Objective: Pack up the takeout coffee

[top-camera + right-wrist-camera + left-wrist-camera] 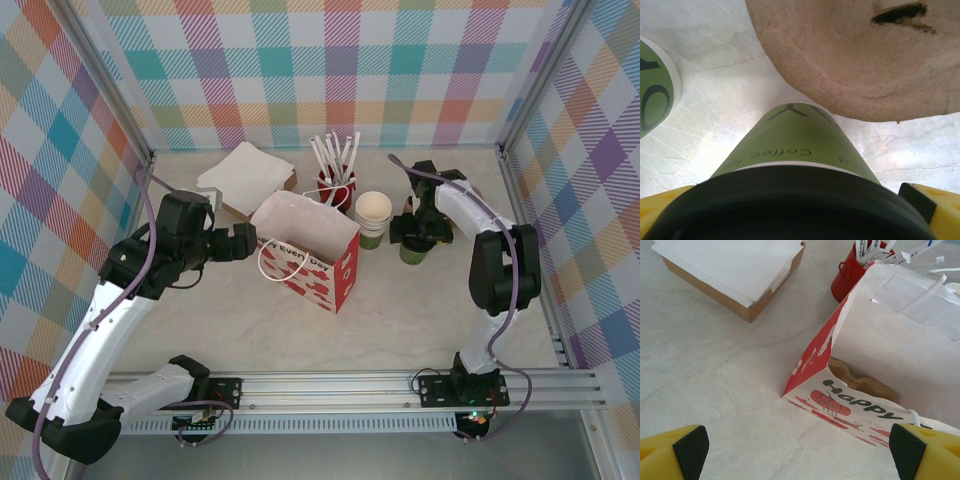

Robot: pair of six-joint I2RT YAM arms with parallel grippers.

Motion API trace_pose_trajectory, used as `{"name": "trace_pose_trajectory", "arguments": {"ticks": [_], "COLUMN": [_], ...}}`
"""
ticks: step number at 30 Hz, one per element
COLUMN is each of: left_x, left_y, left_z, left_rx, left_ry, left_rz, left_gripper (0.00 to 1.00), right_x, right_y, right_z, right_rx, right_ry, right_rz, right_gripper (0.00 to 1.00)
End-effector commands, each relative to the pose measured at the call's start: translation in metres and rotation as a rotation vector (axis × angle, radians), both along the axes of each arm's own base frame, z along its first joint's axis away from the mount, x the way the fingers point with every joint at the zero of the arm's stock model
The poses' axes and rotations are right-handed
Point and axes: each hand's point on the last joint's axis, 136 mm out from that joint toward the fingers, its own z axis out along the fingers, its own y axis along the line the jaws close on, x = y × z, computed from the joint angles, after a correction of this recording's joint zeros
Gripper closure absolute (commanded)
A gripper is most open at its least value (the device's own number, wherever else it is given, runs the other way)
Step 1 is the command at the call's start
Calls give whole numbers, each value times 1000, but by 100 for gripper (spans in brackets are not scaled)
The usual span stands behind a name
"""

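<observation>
The red-and-white paper bag (308, 256) stands open mid-table, with something tan (862, 381) on its floor. My left gripper (243, 243) is open at the bag's left side; in its wrist view the gripper (799, 452) has the bag's (880, 340) printed lower edge close to its right fingertip. My right gripper (415, 232) is open and straddles a green takeout coffee cup (800, 145) with a black lid, its right pad (916, 200) beside the lid. A stack of open green cups stands between this one and the bag.
A red cup of white sticks (335, 180) stands behind the bag. A brown box topped with white paper (247, 178) sits at the back left. Plaid walls and metal posts close in the table on three sides, and a rail runs along the near edge.
</observation>
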Motion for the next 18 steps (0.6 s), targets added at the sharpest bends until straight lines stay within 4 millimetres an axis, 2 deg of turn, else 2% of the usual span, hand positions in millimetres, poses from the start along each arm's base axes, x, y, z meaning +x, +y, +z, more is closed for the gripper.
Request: {"name": "trace_pose_trajectory", "arguments": {"ticks": [1,11,18], "left_x": [1,2,3], "left_y": [0,-2,-4], "left_z": [-6,-6,-8], "left_rx": [-9,-15,-21], "left_ry": [21,23,30], "left_rz": [3,-2,-2], "left_gripper": [5,5,4], "right_x": [-4,4,2], "right_y": [0,3,4], "right_z": [-1,-6,-6], "right_rx": [4,14,18], "right_ry": [51,66,83], "right_rz": [23,32,37], "right_gripper": [0,1,10]}}
